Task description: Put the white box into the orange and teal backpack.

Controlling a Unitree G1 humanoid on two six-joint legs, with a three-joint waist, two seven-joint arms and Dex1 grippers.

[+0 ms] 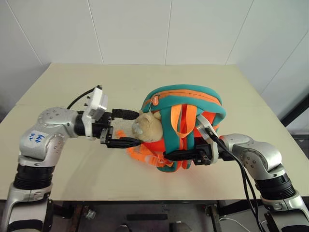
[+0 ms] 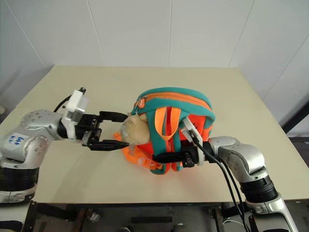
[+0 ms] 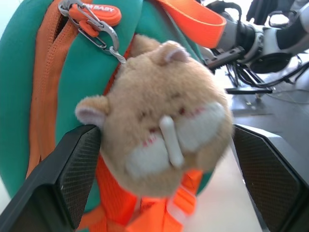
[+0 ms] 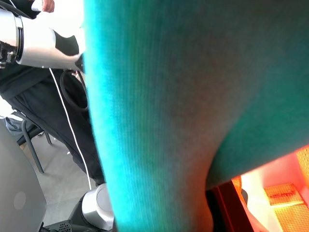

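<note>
Left eye view, table (image 1: pixel 72 159): a wide cream table under everything I handle
Backpack: the orange and teal backpack (image 1: pixel 203 99) sits about mid-table, teal trim arching over the top, orange straps (image 1: pixel 186 121) hanging down the side facing me
White box: I cannot see it; the pack's inside is hidden from me
Right jaws (image 1: pixel 176 155): together, pinched on the backpack's teal lower edge
Left jaws (image 1: pixel 126 128): apart, level, one finger on each side of the plush toy
Plush toy (image 3: pixel 159 116): tan, clipped by a metal clasp (image 3: pixel 99 36) to the pack, sitting between my left fingers (image 3: pixel 72 169)
</note>
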